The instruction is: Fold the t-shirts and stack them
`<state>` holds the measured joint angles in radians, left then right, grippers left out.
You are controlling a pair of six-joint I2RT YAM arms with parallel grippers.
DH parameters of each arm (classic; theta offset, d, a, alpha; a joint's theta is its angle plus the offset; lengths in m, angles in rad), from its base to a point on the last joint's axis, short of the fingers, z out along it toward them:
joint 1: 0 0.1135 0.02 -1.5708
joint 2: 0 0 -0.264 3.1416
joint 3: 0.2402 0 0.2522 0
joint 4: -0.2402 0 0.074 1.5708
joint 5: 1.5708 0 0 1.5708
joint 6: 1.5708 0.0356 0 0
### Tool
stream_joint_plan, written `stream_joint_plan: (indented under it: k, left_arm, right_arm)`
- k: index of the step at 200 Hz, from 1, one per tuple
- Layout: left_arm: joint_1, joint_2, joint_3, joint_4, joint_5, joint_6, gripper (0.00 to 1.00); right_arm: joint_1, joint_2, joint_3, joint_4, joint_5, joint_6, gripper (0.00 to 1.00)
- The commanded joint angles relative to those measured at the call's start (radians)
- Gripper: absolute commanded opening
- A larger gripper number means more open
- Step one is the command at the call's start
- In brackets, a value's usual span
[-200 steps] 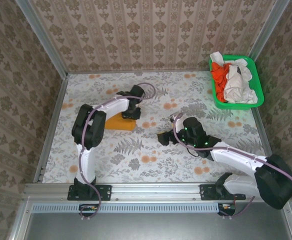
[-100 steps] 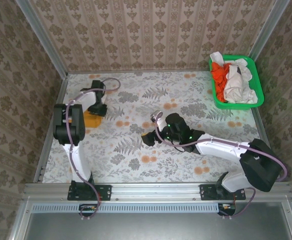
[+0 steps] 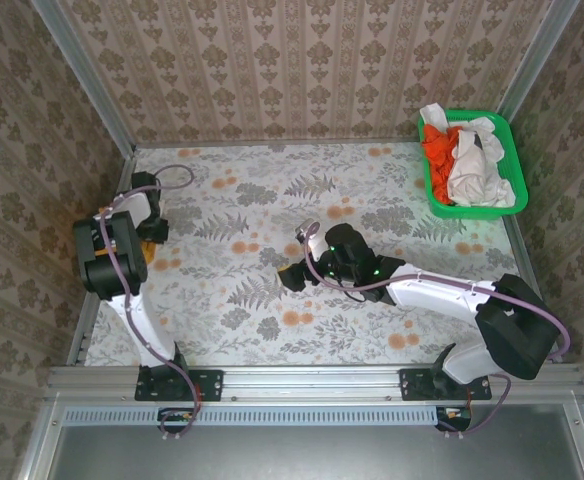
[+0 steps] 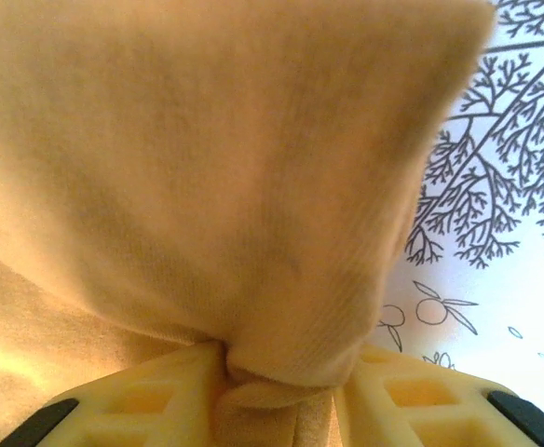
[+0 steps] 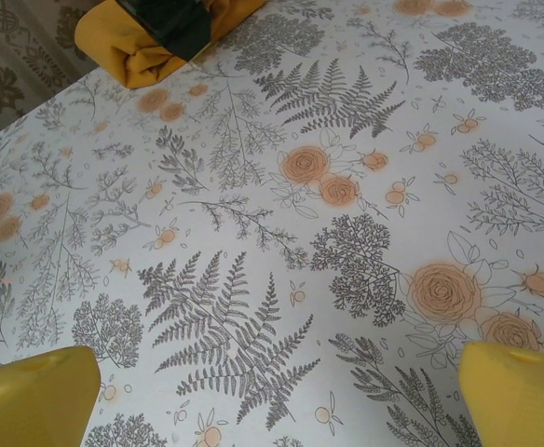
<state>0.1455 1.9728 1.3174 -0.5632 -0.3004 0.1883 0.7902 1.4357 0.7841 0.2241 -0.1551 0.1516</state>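
1. Here's the table (image 3: 372, 200): a pale cloth printed with grey ferns and orange roses runs wall to wall across it.
2. All round stand walls (image 3: 312, 70) papered in beige stripes and damask. A metal frame (image 3: 312, 383) runs along the near edge, and more rails stand up the corners.
3. Over at the far left edge, the left gripper (image 4: 277, 400) is down low on the mustard t-shirt (image 4: 207, 186).
4. From its wrist, a gathered fold of that cloth is squeezed between the two yellow fingers (image 4: 142, 405); the claw is clamped on the shirt.
5. The rest of the mustard cloth bulks up in front of the fingers, with bare fern print showing to the right of it.
6. From the right wrist the same shirt is a bunched lump by the table's edge next to the wall, a black part of the left arm on top of it.
7. The right gripper (image 5: 274, 396) hangs over the middle of the table, its fingertips spread wide apart and only printed cloth between them.
8. Far right corner: a green basket (image 3: 472, 209) holds a red-orange t-shirt (image 3: 439, 150) and crumpled white t-shirts (image 3: 472, 165), heaped above the rim.
9. Basket and mustard shirt sit well apart, at opposite sides of the table.
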Motion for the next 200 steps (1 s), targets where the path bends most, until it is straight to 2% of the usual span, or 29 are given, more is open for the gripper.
stream_joint_plan:
  k: [1,25,62,69,74,77,110,131,164,187,200]
  left_arm:
    - [-0.014,-0.041,-0.029,0.001,0.024,0.004,0.4]
    - [-0.056,-0.075,-0.025,0.007,0.042,-0.013,0.47]
    - [-0.144,-0.168,-0.023,0.031,0.071,-0.052,0.7]
    - [-0.16,-0.194,-0.033,0.047,0.07,-0.067,0.78]
    - [-0.17,-0.215,-0.045,0.063,0.07,-0.085,0.95]
    - [-0.177,-0.228,-0.054,0.074,0.073,-0.095,0.99]
    - [-0.274,-0.387,-0.217,0.257,0.092,-0.127,1.0]
    - [-0.318,-0.483,-0.345,0.385,0.093,-0.135,1.0]
    - [-0.321,-0.639,-0.557,0.558,0.068,-0.156,1.0]
    - [-0.298,-0.75,-0.705,0.674,0.078,-0.175,1.0]
    - [-0.284,-0.803,-0.785,0.761,0.09,-0.185,1.0]
  right_arm:
    - [0.007,0.018,0.036,-0.024,-0.002,-0.015,1.0]
    - [0.009,0.024,0.045,-0.017,-0.003,-0.014,1.0]
    - [0.009,0.014,0.031,0.0,0.042,-0.016,1.0]
    - [0.007,0.008,0.022,0.012,0.077,-0.015,1.0]
    - [0.006,0.002,0.014,0.021,0.102,-0.014,1.0]
    - [0.004,-0.002,0.008,0.026,0.114,-0.014,1.0]
    - [-0.08,-0.037,-0.048,0.05,0.231,0.005,1.0]
    - [-0.159,-0.118,-0.098,0.054,0.316,0.005,1.0]
    - [-0.319,-0.243,-0.213,0.082,0.456,-0.023,1.0]
    - [-0.407,-0.324,-0.284,0.087,0.513,-0.124,1.0]
    - [-0.468,-0.355,-0.31,0.087,0.522,-0.129,1.0]
